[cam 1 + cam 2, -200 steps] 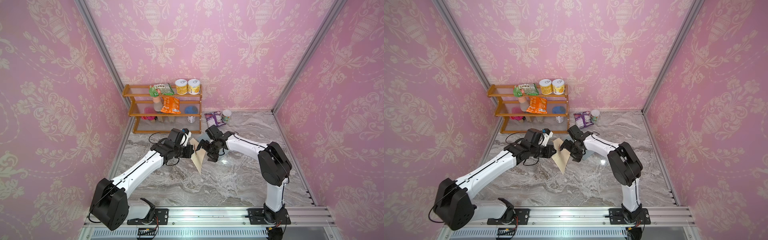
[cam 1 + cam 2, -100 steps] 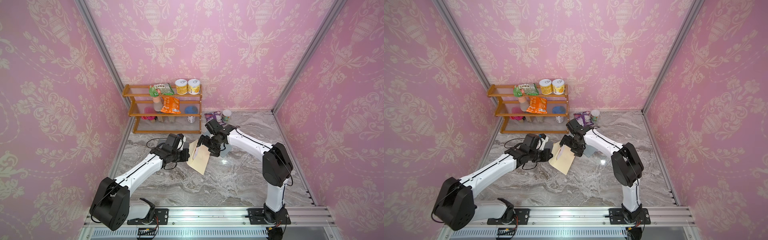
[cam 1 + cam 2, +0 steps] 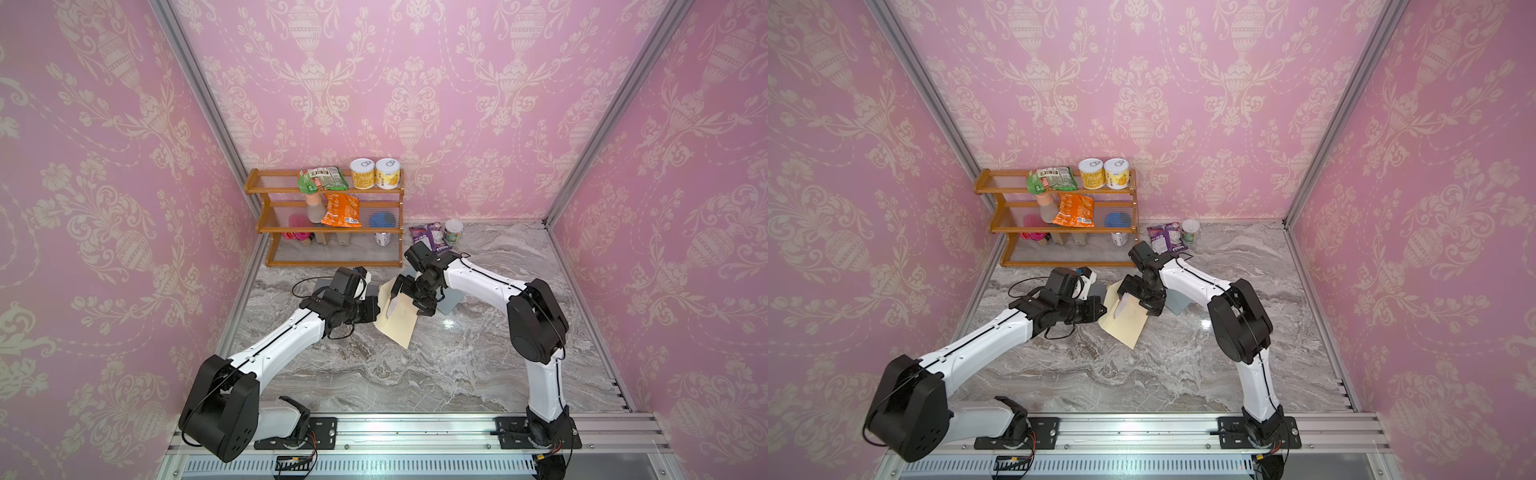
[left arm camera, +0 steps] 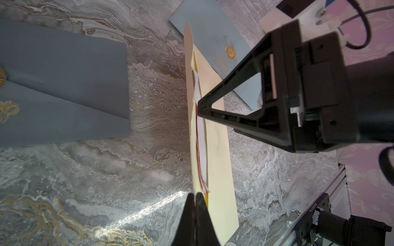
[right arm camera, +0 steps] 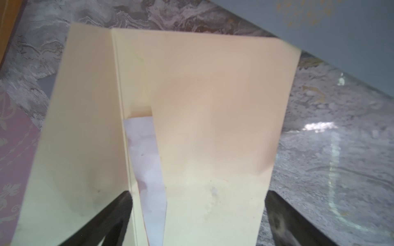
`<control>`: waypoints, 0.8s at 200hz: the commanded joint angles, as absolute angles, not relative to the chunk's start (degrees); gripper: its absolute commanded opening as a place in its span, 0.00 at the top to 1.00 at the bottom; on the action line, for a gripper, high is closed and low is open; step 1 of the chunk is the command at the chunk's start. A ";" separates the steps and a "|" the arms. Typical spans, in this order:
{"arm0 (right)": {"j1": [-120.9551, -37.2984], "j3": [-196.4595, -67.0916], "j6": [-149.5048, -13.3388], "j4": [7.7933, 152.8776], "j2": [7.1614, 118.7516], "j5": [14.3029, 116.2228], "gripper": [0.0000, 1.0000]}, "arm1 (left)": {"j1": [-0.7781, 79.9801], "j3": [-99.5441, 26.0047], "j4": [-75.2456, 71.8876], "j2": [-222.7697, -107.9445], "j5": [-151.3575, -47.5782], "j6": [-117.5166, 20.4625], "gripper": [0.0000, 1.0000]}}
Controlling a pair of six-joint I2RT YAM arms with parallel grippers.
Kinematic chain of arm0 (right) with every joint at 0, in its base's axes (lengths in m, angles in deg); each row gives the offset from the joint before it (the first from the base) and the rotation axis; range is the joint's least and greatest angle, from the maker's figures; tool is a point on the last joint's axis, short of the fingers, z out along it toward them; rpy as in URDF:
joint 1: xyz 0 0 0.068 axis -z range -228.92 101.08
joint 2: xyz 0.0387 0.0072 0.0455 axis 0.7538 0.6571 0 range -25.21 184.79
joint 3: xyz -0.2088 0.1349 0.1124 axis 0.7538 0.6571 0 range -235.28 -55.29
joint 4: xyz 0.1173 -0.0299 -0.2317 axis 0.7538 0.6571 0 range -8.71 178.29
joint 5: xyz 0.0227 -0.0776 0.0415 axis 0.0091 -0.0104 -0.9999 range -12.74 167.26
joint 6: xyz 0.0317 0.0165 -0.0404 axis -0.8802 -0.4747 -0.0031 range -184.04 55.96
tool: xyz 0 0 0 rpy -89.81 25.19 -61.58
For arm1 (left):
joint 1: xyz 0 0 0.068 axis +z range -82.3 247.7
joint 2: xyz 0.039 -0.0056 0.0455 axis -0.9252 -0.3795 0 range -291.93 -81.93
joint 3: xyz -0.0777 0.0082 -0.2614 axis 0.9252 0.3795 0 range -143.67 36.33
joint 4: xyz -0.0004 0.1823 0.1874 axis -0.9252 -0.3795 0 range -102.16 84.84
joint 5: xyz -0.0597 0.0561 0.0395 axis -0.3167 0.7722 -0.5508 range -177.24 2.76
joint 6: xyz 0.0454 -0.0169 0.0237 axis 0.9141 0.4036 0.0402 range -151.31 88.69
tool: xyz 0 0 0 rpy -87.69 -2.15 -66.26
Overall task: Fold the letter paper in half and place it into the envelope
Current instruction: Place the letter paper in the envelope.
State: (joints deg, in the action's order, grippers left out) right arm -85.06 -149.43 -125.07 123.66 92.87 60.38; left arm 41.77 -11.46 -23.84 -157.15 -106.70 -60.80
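The left gripper (image 4: pixel 196 199) is clamped on the envelope's (image 4: pixel 215 149) edge, holding it tilted over the table (image 3: pixel 415 365). The right gripper (image 5: pixel 197 202) stands wide open astride it, gripping nothing. The paper (image 5: pixel 147 161) sits partly inside the pocket, so it should be nudged deeper gently, probably with the clamp kept firm, to avoid crumpling.

Pink damask walls (image 3: pixel 415 83); marble floor (image 3: pixel 415 374) (wooden shelf (image 3: pixel 316 262))

Bright, even overhead light fills both top views, and the walls bow at the frame edges. Glare streaks the marble counter (image 4: pixel 149 204) at lower centre. Close up, the envelope (image 5: pixel 213 127) looks soft and blurred.
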 commanded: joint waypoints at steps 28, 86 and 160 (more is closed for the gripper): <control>-85.56 -154.93 -122.18 128.47 95.60 62.24 0.00 | 42.13 -12.06 -23.83 -155.06 -108.97 -59.67 1.00; -85.64 -156.52 -120.06 132.00 98.55 63.89 0.00 | 42.12 -13.14 -24.50 -154.91 -109.08 -58.77 1.00; -85.62 -156.23 -116.74 135.99 98.82 66.25 0.00 | 42.15 -12.95 -25.11 -154.89 -107.07 -58.35 1.00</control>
